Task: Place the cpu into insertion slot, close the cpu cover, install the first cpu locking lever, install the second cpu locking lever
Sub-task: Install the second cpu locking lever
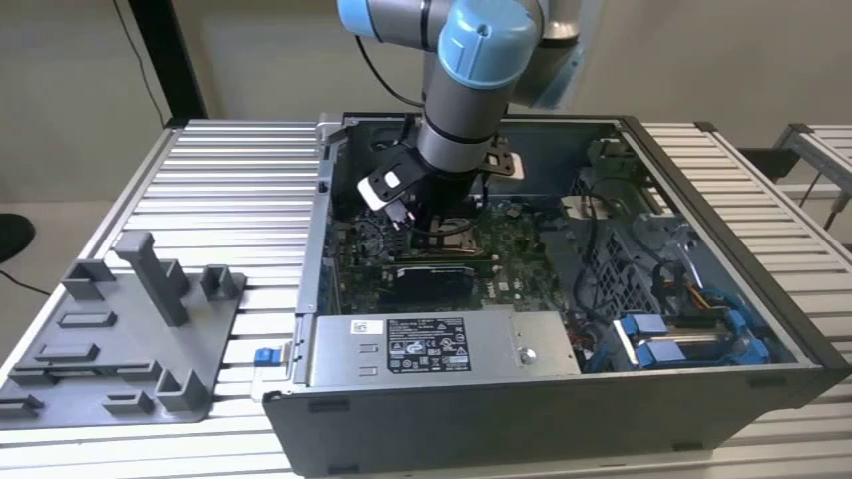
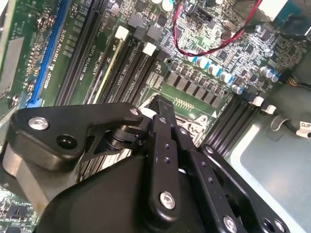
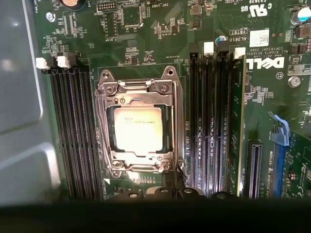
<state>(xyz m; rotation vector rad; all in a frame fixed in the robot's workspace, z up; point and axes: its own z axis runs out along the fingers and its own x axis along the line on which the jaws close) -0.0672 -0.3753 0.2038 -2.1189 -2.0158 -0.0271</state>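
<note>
The cpu [image 3: 138, 130] sits in the slot [image 3: 171, 130] with the cover [image 3: 140, 90] down over it. The gripper [image 2: 158, 109] hovers at the socket's edge; its jaws are together. A lever seems unlatched; a skewed push could slip off and scrape the board [image 3: 146, 29].

The cpu [image 3: 138, 130] showed a smooth, pale metal top with a soft sheen. Around it, the cpu cover [image 3: 141, 90] was bright bare metal. The circuit board [image 3: 146, 29] beyond the cover looked glossy green. The pincer [image 2: 155, 114] was matt black. The surface [image 1: 226, 190] under the case was ribbed, dull grey metal.
</note>
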